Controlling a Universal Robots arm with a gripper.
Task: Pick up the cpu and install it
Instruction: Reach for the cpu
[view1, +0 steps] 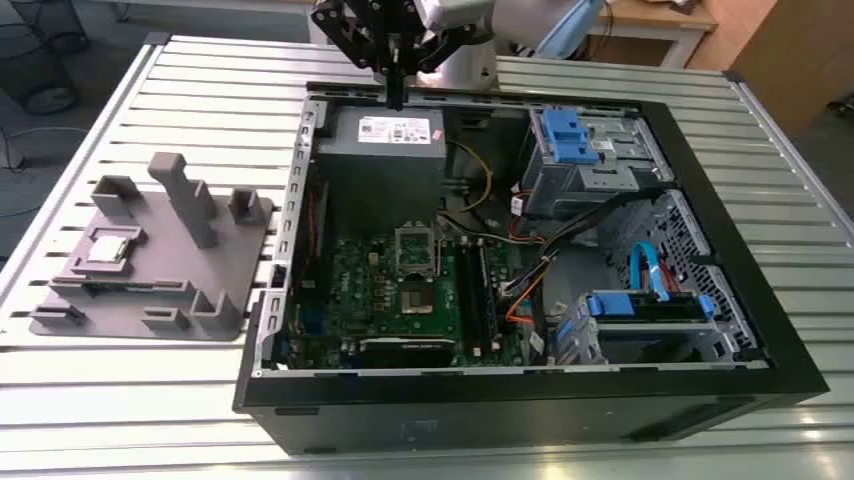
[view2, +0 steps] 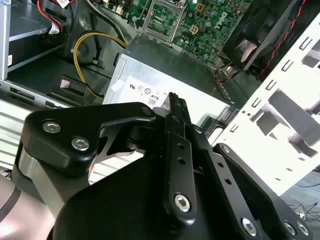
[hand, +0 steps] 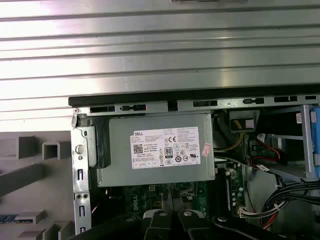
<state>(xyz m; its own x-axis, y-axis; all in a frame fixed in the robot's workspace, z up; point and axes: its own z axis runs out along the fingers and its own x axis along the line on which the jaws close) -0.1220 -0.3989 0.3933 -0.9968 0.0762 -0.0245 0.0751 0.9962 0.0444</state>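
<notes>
One gripper (view1: 396, 98) in the exterior view, hanging over the far edge of the grey power supply (view1: 380, 140) inside the open computer case (view1: 534, 385). Fingers pressed together into one thin tip, with nothing held between. Same closed shape of the gripper (view2: 176, 100) in the second wrist view, just above the labelled top of that box. Well apart from it, the cpu (view1: 110, 250): a small silver square lying flat in a recess of the grey plastic tray (view1: 227, 300), touched by nothing. Tray resting on the slatted metal table (view1: 134, 400), beside the case at the exterior view's left. Inside the case, a green motherboard (view1: 387, 300) with the rectangular socket frame (view1: 416, 250) near its middle, between the power supply and the near wall. Blue drive brackets (view1: 567, 135) at the exterior view's right of the power supply.
</notes>
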